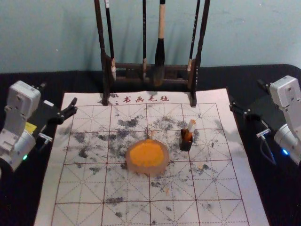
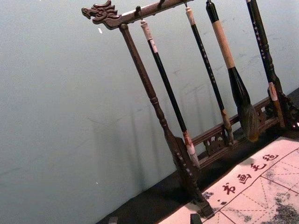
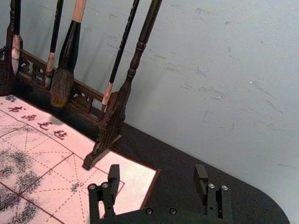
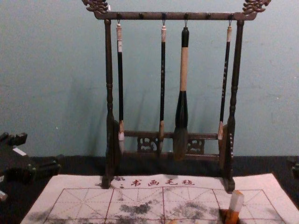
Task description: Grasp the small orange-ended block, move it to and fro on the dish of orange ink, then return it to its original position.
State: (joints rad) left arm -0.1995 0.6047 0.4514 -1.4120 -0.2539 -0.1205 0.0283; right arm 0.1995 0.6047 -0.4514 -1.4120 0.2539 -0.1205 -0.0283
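The small orange-ended block (image 1: 191,125) stands at a slight tilt in a small dark holder (image 1: 186,143), its pale upper part sticking out. Near it, toward the robot's left, sits the dish of orange ink (image 1: 146,154). Both rest on a white mat (image 1: 75,190) ruled with red squares and dashed lines, blotched with grey-black ink and lettered in red along its far edge. The mat lies over a black tabletop (image 1: 23,202). At the back, a dark carved rack (image 4: 140,16) carries four hanging brushes (image 4: 183,70) before a scuffed, pale blue-green wall (image 1: 244,33). The left claw (image 1: 59,93) and right claw (image 1: 245,94) hang idle by the mat's sides, each open and empty.
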